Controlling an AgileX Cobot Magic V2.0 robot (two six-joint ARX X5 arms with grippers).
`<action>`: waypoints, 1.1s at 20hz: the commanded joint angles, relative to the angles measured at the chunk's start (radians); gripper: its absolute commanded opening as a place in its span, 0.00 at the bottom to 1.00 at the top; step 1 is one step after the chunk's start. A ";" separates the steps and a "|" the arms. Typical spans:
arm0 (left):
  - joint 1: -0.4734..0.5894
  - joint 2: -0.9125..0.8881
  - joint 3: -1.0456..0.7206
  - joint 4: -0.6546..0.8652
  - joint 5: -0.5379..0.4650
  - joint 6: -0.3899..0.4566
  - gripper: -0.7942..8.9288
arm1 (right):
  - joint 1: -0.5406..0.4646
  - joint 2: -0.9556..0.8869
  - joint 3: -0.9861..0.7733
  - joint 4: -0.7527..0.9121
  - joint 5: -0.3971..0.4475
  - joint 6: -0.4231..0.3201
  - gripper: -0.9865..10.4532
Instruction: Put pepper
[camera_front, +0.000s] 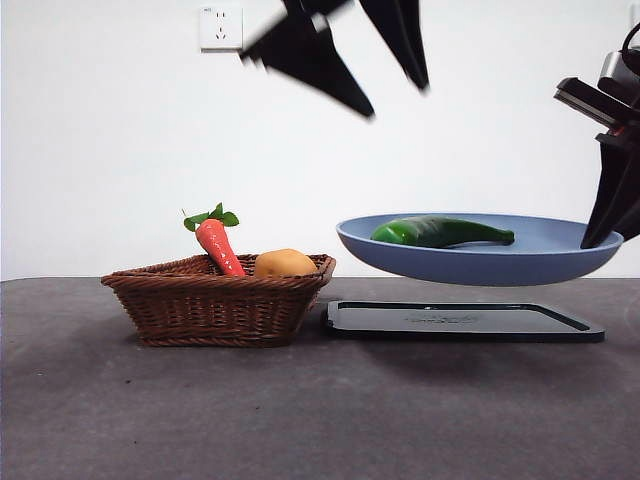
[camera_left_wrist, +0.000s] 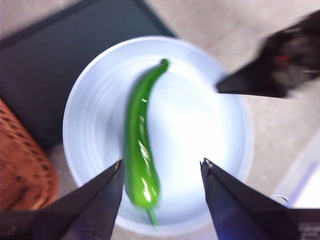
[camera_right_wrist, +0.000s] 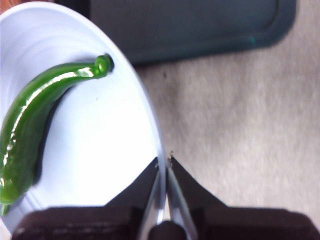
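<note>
One basket (camera_front: 215, 305), one plate (camera_front: 480, 262), apparently one pepper (camera_front: 440, 232).

table (camera_front: 120, 410): dark grey | on it: wicker basket (camera_front: 215, 300); flat dark tray (camera_front: 460, 322), possibly a mat

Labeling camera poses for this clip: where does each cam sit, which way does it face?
Front: low at table height, looking level across at the basket, the tray and the lifted plate; both arms show dark above.
Left wrist: above the plate, looking down on the pepper; left claw open.
Right wrist: at the plate's rim, looking down; right claw shut on it.
All three share plate and pepper.
</note>
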 joint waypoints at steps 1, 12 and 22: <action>-0.011 -0.076 0.019 -0.028 -0.004 0.063 0.36 | -0.016 0.021 0.041 0.021 0.031 0.035 0.09; -0.010 -0.425 0.019 -0.130 -0.062 0.127 0.36 | -0.062 0.445 0.391 0.025 0.043 0.068 0.09; -0.010 -0.438 0.019 -0.157 -0.085 0.121 0.36 | -0.063 0.667 0.506 0.077 0.043 0.068 0.09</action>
